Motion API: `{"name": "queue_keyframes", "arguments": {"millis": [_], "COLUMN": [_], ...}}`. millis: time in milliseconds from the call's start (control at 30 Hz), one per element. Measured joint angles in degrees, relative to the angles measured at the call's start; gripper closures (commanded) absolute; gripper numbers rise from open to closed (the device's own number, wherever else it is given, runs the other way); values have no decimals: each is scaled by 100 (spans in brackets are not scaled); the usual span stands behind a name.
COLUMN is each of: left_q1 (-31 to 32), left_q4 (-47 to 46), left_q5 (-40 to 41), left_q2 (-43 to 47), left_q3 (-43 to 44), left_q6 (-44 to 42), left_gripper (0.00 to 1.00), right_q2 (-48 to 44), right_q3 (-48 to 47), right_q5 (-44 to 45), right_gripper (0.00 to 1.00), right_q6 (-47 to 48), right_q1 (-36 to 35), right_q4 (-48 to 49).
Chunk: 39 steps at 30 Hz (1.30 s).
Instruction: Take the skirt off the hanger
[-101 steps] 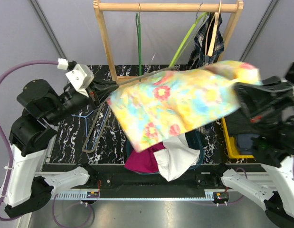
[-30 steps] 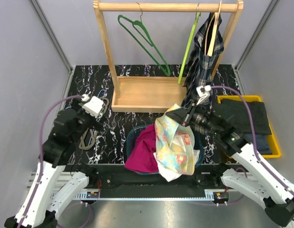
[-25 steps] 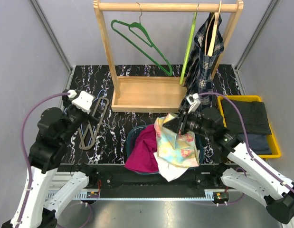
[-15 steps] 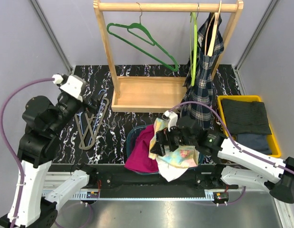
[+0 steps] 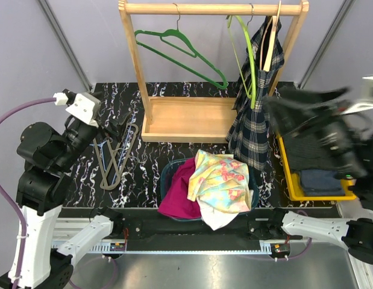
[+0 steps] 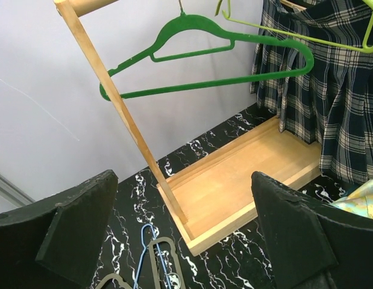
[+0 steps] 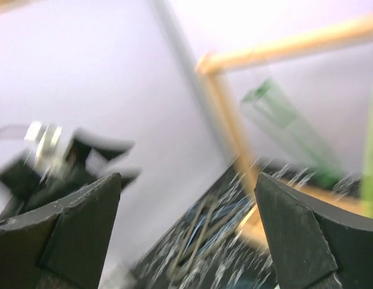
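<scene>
A floral yellow skirt [image 5: 219, 180] lies crumpled in the basket [image 5: 168, 171] at the table's near middle, free of any hanger; its corner [image 6: 361, 201] shows in the left wrist view. The bare light green hanger [image 5: 249, 48] hangs on the wooden rack [image 5: 135, 54]. A plaid skirt [image 5: 255, 114] hangs beside it on a wooden hanger [image 5: 272, 42]. My right gripper [image 5: 279, 111] is a blur, raised at the right, open [image 7: 187, 177] with nothing between its fingers. My left gripper [image 5: 117, 123] is raised at the left, open [image 6: 183, 177] and empty.
A dark green hanger [image 5: 180, 51] hangs bare on the rack. Several loose hangers [image 5: 114, 162] lie on the marbled table at the left. A yellow bin [image 5: 288, 180] with folded dark clothes stands at the right. Magenta and white garments also fill the basket.
My right gripper opened and let the floral skirt drop into the basket, then swung up and to the right. My left arm rose and drew back. The hangers on the rack swing.
</scene>
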State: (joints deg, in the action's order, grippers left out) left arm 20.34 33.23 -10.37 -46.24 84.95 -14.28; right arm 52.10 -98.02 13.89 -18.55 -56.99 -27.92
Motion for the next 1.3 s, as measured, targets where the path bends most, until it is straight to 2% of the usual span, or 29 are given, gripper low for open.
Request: {"name": "queue_keyframes", "arguments": {"millis": [100, 200, 367, 500, 633, 867, 1100, 1300], "left_q1": [0, 0, 0, 0, 0, 0, 0, 0], "left_q4": [-9, -22, -44, -57, -66, -92, -144, -168], "left_q5": [0, 2, 2, 2, 7, 15, 22, 20], "left_q2": [59, 133, 236, 358, 470, 669, 708, 706], "left_q3": [0, -2, -39, -195, -352, -579, -662, -662], "left_q6": [37, 61, 85, 85, 79, 66, 76, 83], "left_gripper": [1, 1, 1, 1, 1, 1, 1, 1], "right_q2": [20, 785, 2457, 3738, 4522, 4315, 4072, 4076], "right_q3": [-553, -1390, -2223, -2658, -3270, -3560, -3633, -3189], "right_q5": [1403, 2586, 3233, 3257, 3237, 2931, 2450, 1873], "right_gripper": [0, 0, 1, 9, 11, 13, 22, 27], "right_q6": [944, 2103, 3040, 3051, 2848, 2267, 1552, 955], "right_q1": [0, 55, 848, 1705, 2218, 2817, 3281, 3707], "right_q4": [448, 960, 1344, 802, 138, -107, -461, -868]}}
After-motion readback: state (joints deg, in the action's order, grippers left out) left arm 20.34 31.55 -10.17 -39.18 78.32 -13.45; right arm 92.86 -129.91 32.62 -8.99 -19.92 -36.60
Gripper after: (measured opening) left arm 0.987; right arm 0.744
